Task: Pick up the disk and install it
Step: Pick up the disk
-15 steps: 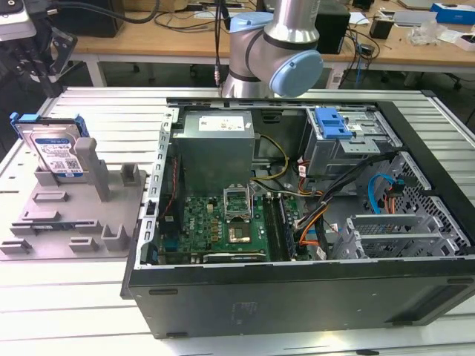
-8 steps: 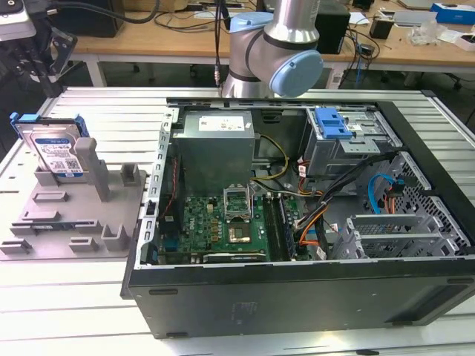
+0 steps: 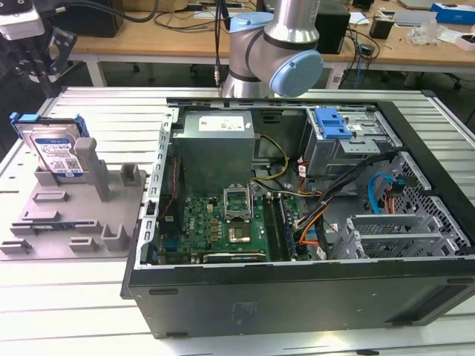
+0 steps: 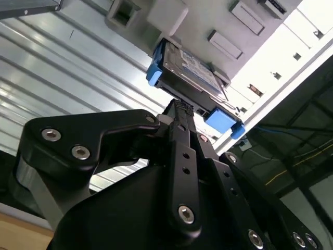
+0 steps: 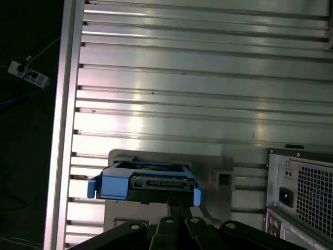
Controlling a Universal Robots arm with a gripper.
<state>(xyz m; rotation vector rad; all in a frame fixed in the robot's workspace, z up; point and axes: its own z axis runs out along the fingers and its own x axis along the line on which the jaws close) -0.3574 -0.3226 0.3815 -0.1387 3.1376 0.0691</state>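
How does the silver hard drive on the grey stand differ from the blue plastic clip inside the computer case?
The silver metal hard drive in its blue frame stands on edge in the grey stand, outside the black computer case; the flat blue plastic clip sits on the metal drive cage inside it. The drive carries a white-and-blue label; the clip is plain. Both have blue plastic.

I see an open computer case (image 3: 297,297) on the slatted table (image 3: 111,111) by the exterior view's right edge, and a grey rack (image 3: 67,222) by the opposite edge.
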